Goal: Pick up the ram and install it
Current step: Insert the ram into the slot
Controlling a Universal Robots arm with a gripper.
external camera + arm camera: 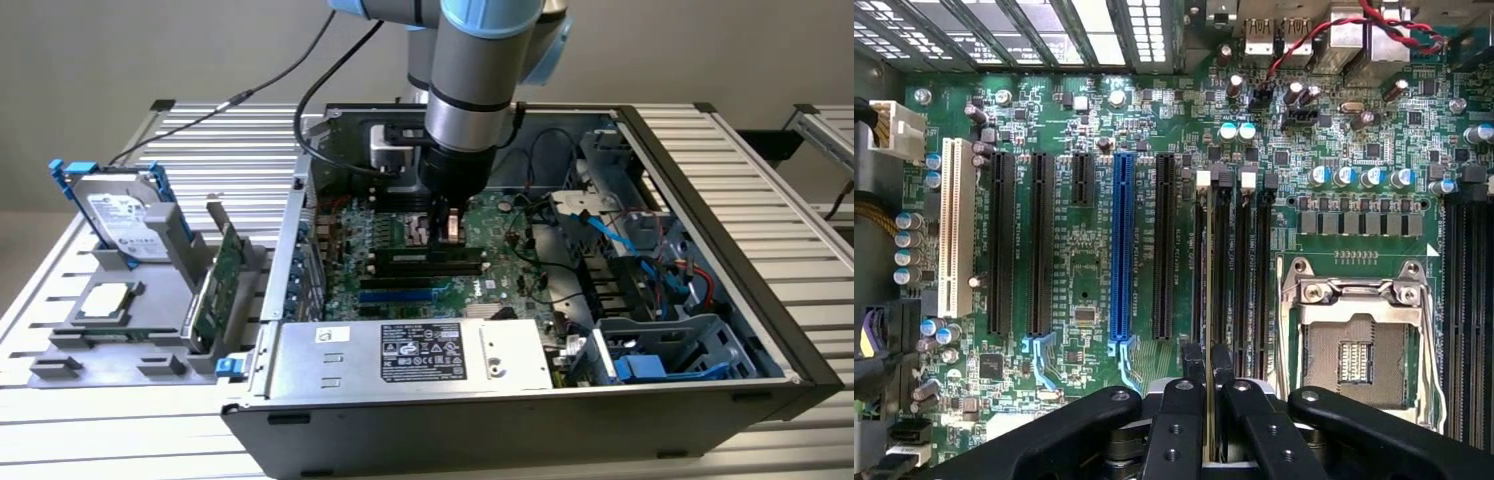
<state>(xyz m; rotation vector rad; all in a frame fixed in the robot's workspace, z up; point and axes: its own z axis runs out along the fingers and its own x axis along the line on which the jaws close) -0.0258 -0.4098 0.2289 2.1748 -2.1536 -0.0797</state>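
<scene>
The ram (1209,290) appears edge-on as a thin strip running along one of the black memory slots (1240,270) on the green motherboard (1084,120). My gripper (1208,368) is shut on it, with its black fingers (1176,420) clamped on both faces. Whether the stick touches the slot or hovers just over it I cannot tell. In the exterior view the gripper (447,222) reaches straight down into the open computer case (747,290), just over the dark memory slots (427,265).
A grey rack on the exterior view's left holds a silver hard drive (120,215), a green expansion card (220,280) and a processor (107,300). Inside the case are the power supply (414,350), blue cables (617,240), the processor socket (1354,340) and the expansion slots (1121,250).
</scene>
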